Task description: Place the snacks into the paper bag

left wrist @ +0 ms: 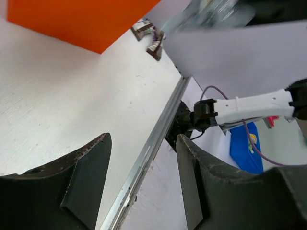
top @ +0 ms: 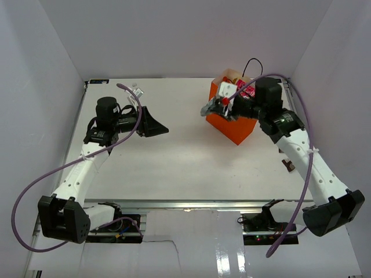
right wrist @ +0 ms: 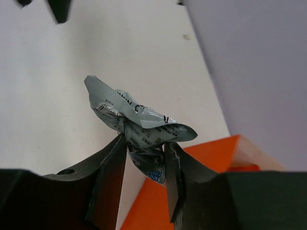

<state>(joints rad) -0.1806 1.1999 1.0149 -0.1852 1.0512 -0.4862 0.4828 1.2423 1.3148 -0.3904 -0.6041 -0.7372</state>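
Observation:
The orange paper bag [top: 236, 125] stands at the back right with a black cord handle; its wall also shows in the left wrist view [left wrist: 81, 23] and the right wrist view [right wrist: 192, 191]. Pink and yellow wrappers [top: 235, 80] show inside its mouth. My right gripper [top: 222, 105] [right wrist: 145, 148] is shut on a crumpled grey-silver foil packet [right wrist: 136, 122] [top: 207, 109], held in the air at the bag's left rim. My left gripper [top: 155, 125] [left wrist: 141, 163] is open and empty over the table's left half. The tall red-orange chip bag is not visible.
A small clear object [top: 137, 90] lies at the table's back edge. A small brown piece [top: 287, 165] [left wrist: 154, 45] lies near the right edge. White walls enclose the table on three sides. The metal front rail [left wrist: 144, 163] runs along the table's front edge.

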